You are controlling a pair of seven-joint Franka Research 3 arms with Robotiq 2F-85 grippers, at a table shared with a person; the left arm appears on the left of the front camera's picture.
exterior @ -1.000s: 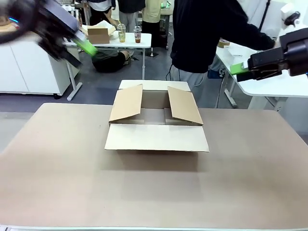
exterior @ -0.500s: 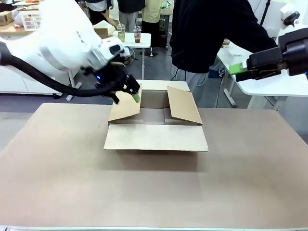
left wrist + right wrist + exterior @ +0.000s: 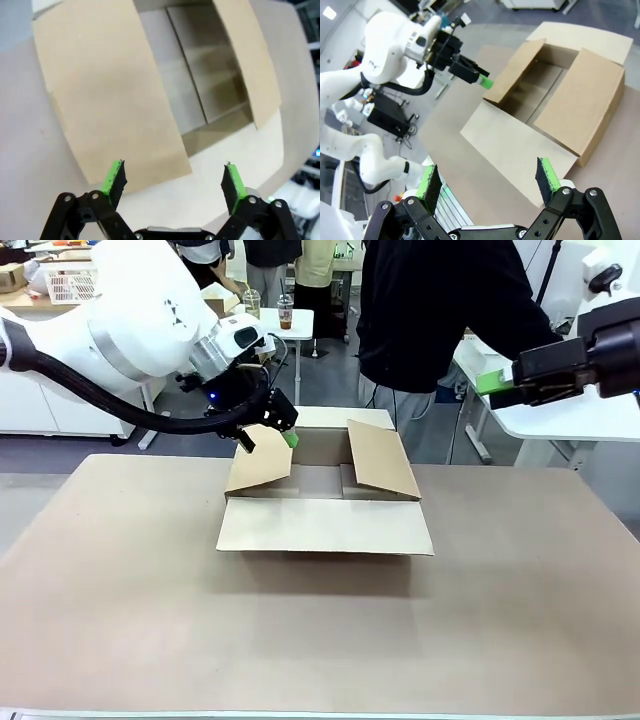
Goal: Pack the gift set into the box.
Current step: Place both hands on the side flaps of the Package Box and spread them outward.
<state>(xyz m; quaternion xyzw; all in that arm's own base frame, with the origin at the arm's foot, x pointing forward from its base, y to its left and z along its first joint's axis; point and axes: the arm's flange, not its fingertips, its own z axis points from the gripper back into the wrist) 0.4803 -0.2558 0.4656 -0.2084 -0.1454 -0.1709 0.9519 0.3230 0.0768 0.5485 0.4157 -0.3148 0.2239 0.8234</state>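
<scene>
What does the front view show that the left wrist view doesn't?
Front view: a person in a dark top at the table's far side, and the right tool high at the right. Left wrist view: the left tool with green pads spread wide, plainly open. Both: the large brown corrugated cardboard box, flaps open, left tool over its left flap.

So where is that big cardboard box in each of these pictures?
Front view: box at the centre of the table.
Left wrist view: box across the top half.
Right wrist view: box upper right.
Shared landmark: the left gripper by one raised flap.
</scene>
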